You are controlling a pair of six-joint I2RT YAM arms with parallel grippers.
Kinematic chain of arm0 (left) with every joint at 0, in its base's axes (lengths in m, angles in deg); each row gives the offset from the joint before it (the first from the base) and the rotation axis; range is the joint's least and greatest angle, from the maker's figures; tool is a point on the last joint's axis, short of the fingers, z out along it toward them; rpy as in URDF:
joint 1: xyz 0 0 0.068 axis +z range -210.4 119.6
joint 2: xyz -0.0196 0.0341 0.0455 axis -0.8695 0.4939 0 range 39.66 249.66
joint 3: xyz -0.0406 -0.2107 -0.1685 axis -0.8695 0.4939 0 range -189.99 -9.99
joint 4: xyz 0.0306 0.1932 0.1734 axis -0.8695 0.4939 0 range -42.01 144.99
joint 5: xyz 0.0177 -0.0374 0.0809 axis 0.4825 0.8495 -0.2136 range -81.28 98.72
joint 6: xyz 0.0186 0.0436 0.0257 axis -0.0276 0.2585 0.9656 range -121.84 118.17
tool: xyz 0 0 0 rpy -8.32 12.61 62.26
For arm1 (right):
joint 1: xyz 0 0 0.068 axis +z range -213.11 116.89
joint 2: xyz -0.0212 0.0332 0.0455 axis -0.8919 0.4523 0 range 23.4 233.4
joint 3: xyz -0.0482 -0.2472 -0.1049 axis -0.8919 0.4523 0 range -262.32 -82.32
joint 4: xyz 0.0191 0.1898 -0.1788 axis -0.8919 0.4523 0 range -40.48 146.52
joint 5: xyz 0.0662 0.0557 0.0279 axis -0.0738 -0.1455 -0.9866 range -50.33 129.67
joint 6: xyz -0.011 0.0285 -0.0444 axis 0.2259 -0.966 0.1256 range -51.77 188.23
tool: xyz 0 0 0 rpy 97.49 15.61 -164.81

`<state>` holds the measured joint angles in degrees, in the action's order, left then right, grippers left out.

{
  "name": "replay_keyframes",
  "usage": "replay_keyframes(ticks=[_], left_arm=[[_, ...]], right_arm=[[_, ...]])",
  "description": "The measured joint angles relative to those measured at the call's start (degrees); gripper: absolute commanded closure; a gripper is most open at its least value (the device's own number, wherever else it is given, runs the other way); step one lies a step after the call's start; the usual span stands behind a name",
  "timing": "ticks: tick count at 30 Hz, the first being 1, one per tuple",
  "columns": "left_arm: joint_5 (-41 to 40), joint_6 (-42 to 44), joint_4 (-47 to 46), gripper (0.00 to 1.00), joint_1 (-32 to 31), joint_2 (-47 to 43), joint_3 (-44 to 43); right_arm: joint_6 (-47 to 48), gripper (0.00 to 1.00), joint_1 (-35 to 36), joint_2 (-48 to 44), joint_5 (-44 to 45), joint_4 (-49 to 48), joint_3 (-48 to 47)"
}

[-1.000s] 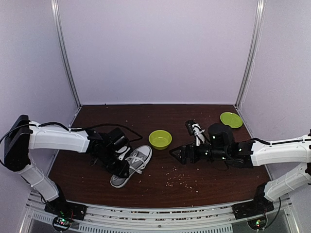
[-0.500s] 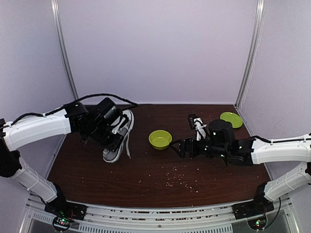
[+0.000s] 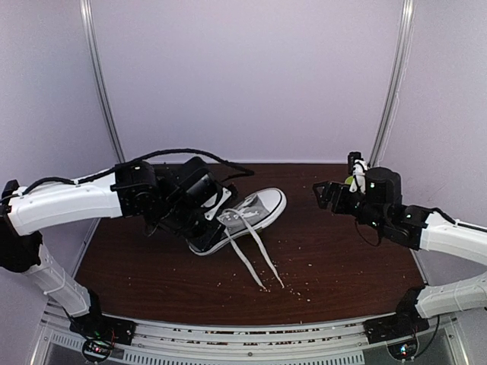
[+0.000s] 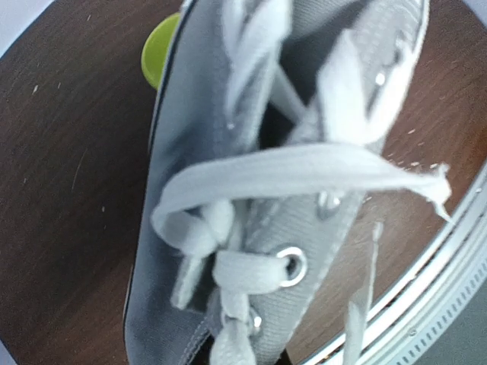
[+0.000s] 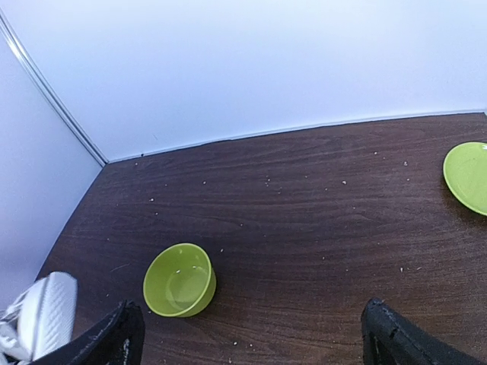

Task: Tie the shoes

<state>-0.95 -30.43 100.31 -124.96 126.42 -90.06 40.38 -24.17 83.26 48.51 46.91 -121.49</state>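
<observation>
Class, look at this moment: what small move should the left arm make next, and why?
Probably lower the grey canvas sneaker sole-down onto the dark brown table. The left end effector grips its laced front part and holds it tilted, seemingly off the table, long white laces dangling loose; the right end effector is open and apart from it.

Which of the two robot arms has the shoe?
The left gripper grips the grey sneaker by its laced front part; the right gripper is open, empty and apart from it.

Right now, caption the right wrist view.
Green bowl and plate on a crumb-flecked table, sneaker at lower left.
</observation>
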Motion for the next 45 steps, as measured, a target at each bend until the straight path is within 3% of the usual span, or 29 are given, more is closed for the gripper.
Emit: replay_keyframes(ticks=[8, 12, 15, 24, 33, 45], left_arm=[[-5.7, -12.6, 0.7, 0.98, 0.7, 0.7, 18.8], [-3.7, -14.9, 0.1, 0.39, 0.8, 2.6, 20.1], [-0.2, -14.7, -3.6, 0.22, 0.8, 1.9, 20.1], [2.6, -8.3, -5.7, 0.12, 2.8, -5.6, 19.6], [4.9, -3.2, -15.9, 0.07, 20.8, -20.0, 25.0], [10.2, -3.9, -29.9, 0.07, 27.4, -17.5, 32.6]], right_arm=[[3.1, 0.0, 2.0, 2.1, -7.5, -0.7, 2.1], [5.2, 0.02, 8.1, 7.1, -12.5, -1.1, 2.1], [5.6, 0.05, 12.2, 10.6, -14.5, -1.0, 2.0], [5.0, 0.32, 22.9, 23.6, -16.3, 1.6, -5.2], [5.0, 0.5, 30.3, 40.3, -14.0, 10.1, -20.7], [4.9, 0.67, 31.7, 48.4, -12.0, 19.5, -28.2]])
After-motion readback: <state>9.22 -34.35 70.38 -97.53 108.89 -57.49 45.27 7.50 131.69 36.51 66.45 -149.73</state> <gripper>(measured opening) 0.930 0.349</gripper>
